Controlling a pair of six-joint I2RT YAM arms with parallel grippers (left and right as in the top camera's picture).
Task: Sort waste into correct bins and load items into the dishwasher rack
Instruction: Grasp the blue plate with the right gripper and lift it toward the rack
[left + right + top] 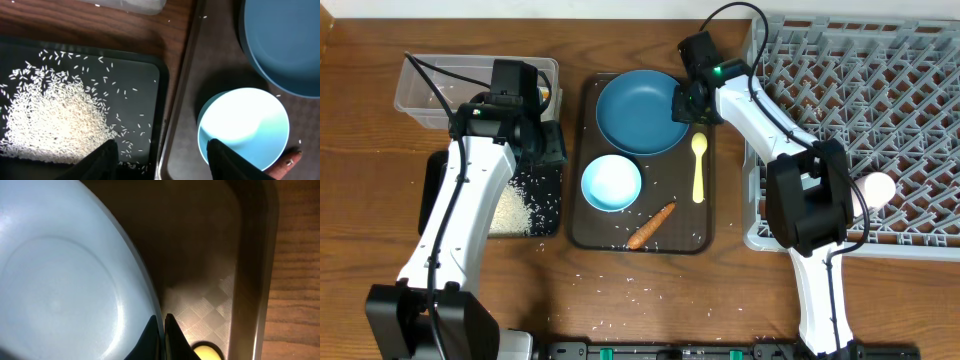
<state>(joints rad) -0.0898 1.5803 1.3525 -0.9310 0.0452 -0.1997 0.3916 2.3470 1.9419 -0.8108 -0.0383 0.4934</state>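
Right pincer [162, 319] is closed on the right rim of the large dark blue plate [60, 280]. One finger sits inside the rim and one outside, with almost no gap. The plate sits at the far end of the flat dark brown serving tray [250, 255]. A strip of bare tray floor runs between the plate rim and the tray's raised right lip. The bowl end of the yellow plastic spoon [205, 353] is just beside the fingers. Overhead shows the spoon lying along the tray's right edge.

Left pincer [162, 145] is wide open and empty. It hangs over the seam where the shallow black rectangular tray [150, 70] sits just beside the brown tray's left lip. The heap of white rice grains [55, 120] is in the black tray, with scatter out to its right edge.

The white-and-light-blue bowl [245, 127] is upright on the brown tray, near the plate with a small gap. The orange-brown carrot-like stick [651, 226] lies tilted in the tray's near part, clear of the bowl. The clear rectangular plastic tub [420, 85] is beyond the black tray, partly under the left arm.

The grey plastic lattice rack [880, 100] sits right of the brown tray, with a narrow strip of wooden bench [360, 250] between them. The right arm crosses the rack's left edge. Stray grains [610, 295] dot the bench in front of the tray.
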